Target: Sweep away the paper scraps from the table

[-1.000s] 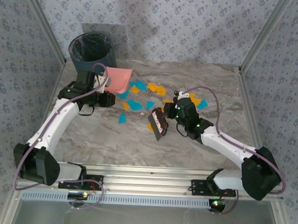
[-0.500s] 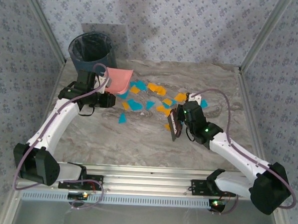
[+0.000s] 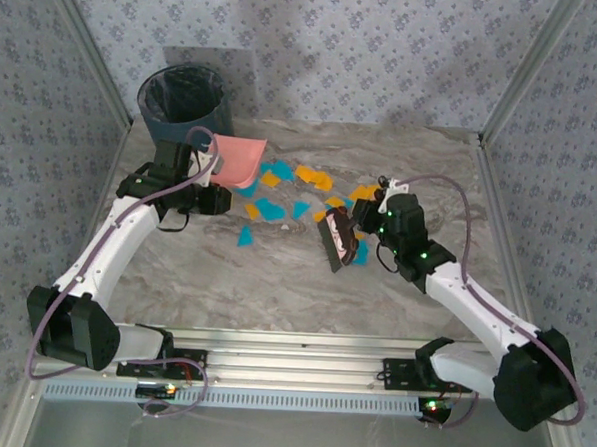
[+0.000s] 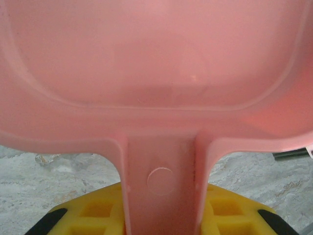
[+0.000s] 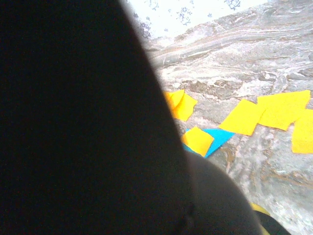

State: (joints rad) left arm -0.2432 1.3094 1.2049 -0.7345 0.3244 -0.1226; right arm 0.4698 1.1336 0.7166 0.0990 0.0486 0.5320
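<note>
Progress: early, by my judgement, with no orange or teal paper scraps (image 3: 280, 191) seen in the pink dustpan (image 3: 239, 157); they lay scattered mid-surface between it and the hand brush (image 3: 334, 243) | left pincer (image 3: 206, 191) clamped on dustpan handle | right pincer (image 3: 370, 227) clamped on brush | surface (image 3: 225, 280): grey veined marble, aluminium rails (image 3: 302, 346) | room: blue-patterned walls (image 3: 338, 45), lined bin (image 3: 183, 99) far left

One pink dustpan (image 3: 239, 158), one dark bin (image 3: 183, 102), one brush (image 3: 336, 242), roughly fifteen paper scraps (image 3: 270, 210), orange and teal, exact count unclear.

Left arm (image 3: 118, 236) and right arm (image 3: 467, 294) reach inward, jaws clamped shut.
</note>
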